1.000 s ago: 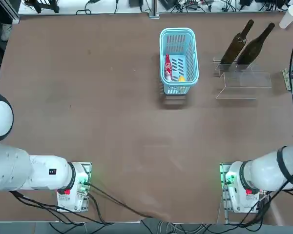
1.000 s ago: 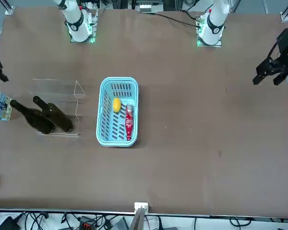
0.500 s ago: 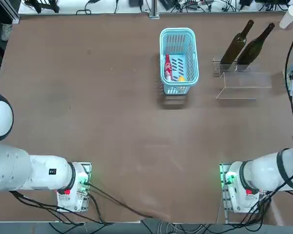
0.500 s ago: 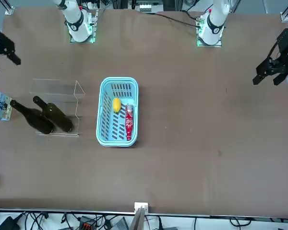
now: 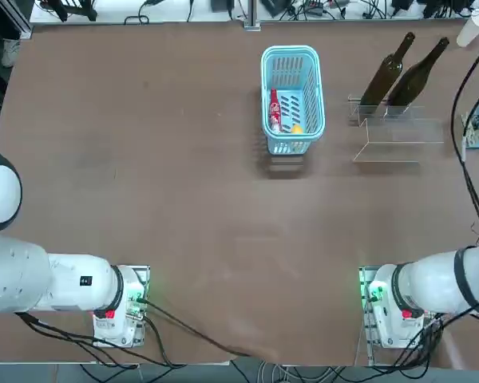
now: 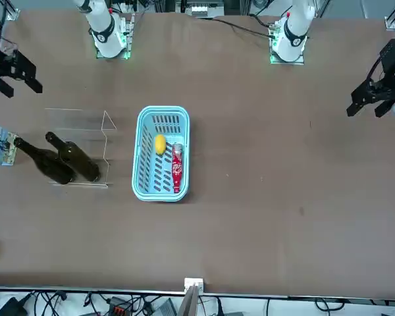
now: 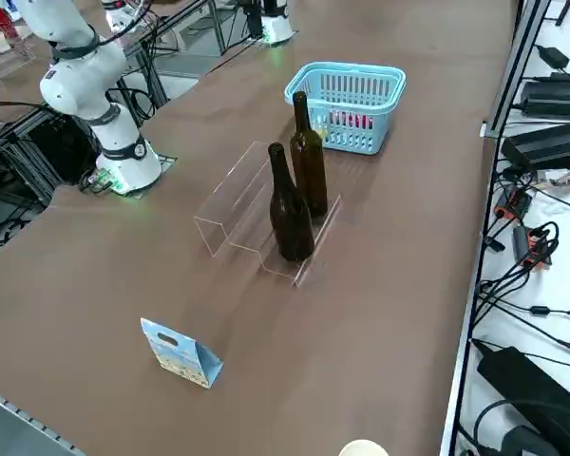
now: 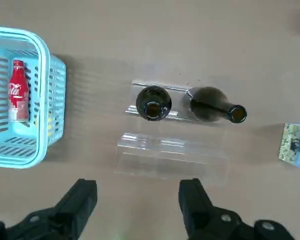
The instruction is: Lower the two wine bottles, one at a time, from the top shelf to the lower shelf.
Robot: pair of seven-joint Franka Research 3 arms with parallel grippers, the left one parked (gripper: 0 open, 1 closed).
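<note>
Setting the clock over the table: 12 points away from the arm bases, 3 to the robot's right.

Right arm [image 5: 443,279]: mounted between 4 and 5 o'clock of table centre, reaching out toward 3.

Basket [image 5: 293,100]: light blue, between 12 and 1 o'clock of centre; holds the two smallest items.

Right gripper [image 8: 138,186]: black, raised over the table, between 4 and 5 o'clock of the stand. Its two fingers are spread wide, well apart from the bottles.

Stand [image 5: 398,132]: clear two-step piece, near 2 o'clock of centre.

Bottles: both dark glass, upright, side by side on the stand's 12 o'clock step. Bottle A [image 7: 310,161] is on the 9 o'clock side, nearer the basket; bottle B [image 7: 291,214] is on the 3 o'clock side. Cannot tell from these views whether that step is the upper or the lower level.

Carton [image 7: 181,352]: light blue with a printed picture, near 3 o'clock of the stand.

Cup [image 5: 473,28]: white, between 1 and 2 o'clock of centre, close to the table edge.

Red bottle [image 5: 275,112]: small, inside the basket toward 8 o'clock.

Yellow item [image 6: 160,144]: also inside the basket, near 6 o'clock.
</note>
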